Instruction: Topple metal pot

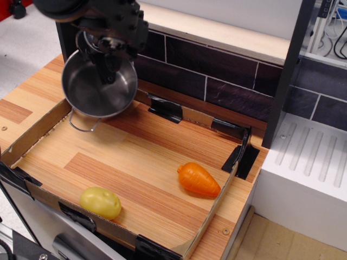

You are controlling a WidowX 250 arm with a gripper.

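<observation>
End effector (110, 69): black, reaching down from the upper left; its fingers are closed over the far rim of the metal pot, one finger showing inside against the inner wall.
Metal pot (89, 92): shiny steel cylinder at the back-left corner of the tray, tilted so that its mouth faces the camera and its interior base is partly in view; the near lower edge sits low over the wood, though whether it touches cannot be told.
Pot handle (81, 122): thin wire loop hanging below the near rim, just above the tray floor.
Tray (32, 134): shallow cardboard-walled frame with black corner clips, lying on the wooden worktop (21, 103); its floor shows the same wood grain.
Carrot toy (198, 179): orange, lying on its side in the right part of the tray, well apart from the pot.
Potato toy (100, 202): yellow, resting near the front wall of the tray, left of the carrot toy and well apart from the pot.
Backsplash (217, 67): dark tiles running behind the tray, topped by a pale ledge.
Draining board (312, 157): white ribbed surface to the right of the worktop.
</observation>
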